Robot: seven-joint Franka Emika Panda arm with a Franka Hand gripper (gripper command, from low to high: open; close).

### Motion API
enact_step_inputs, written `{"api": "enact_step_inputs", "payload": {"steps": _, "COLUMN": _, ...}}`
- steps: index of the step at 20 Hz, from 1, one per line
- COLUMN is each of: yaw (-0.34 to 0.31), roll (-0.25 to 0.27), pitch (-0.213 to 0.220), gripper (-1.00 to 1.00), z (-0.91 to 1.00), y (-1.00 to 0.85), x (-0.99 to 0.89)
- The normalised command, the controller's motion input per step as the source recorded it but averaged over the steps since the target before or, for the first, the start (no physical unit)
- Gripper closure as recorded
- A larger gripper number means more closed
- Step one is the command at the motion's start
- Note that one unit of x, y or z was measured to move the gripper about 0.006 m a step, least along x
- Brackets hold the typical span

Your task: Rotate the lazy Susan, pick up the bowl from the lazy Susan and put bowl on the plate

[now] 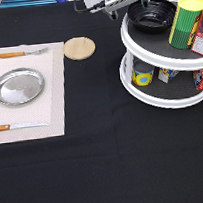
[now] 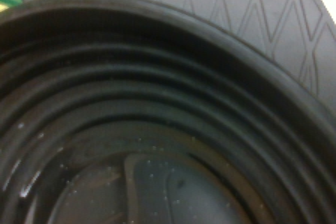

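The glossy black bowl [image 1: 151, 15] sits on the top tier of the white lazy Susan [image 1: 154, 98], on the side toward the exterior view's left. My gripper [image 1: 138, 1] hangs at the exterior view's top edge, right at the bowl's far-left rim. Its hand reaches in from the top. The wrist view is filled by the bowl's ribbed black inner side [image 2: 142, 150], with a strip of the dark grey shelf [image 2: 292, 35] beyond the rim. The silver plate [image 1: 19, 87] lies bare on a pale placemat [image 1: 56, 94] at the exterior view's left.
A green and yellow can [image 1: 185, 22] and a red box [image 1: 201, 34] stand beside the bowl on the top tier. Small jars and boxes [image 1: 143, 75] fill the lower tier. A wooden coaster [image 1: 79, 48] lies between mat and turntable. A fork [image 1: 22, 53] and a knife [image 1: 16, 126] flank the plate.
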Motion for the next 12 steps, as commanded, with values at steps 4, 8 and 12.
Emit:
{"api": "enact_step_inputs", "payload": {"steps": 4, "yaw": 0.003, "roll": -0.066, "pitch": -0.049, "gripper": 1.00, "z": 0.07, "y": 0.15, "x": -0.01}}
{"api": "enact_step_inputs", "payload": {"steps": 8, "yaw": 0.000, "roll": -0.068, "pitch": -0.075, "gripper": 1.00, "z": 0.01, "y": 0.08, "x": -0.02}}
{"api": "enact_step_inputs", "payload": {"steps": 12, "yaw": 0.000, "roll": -0.054, "pitch": -0.108, "gripper": 1.00, "z": 0.00, "y": 0.00, "x": -0.06}}
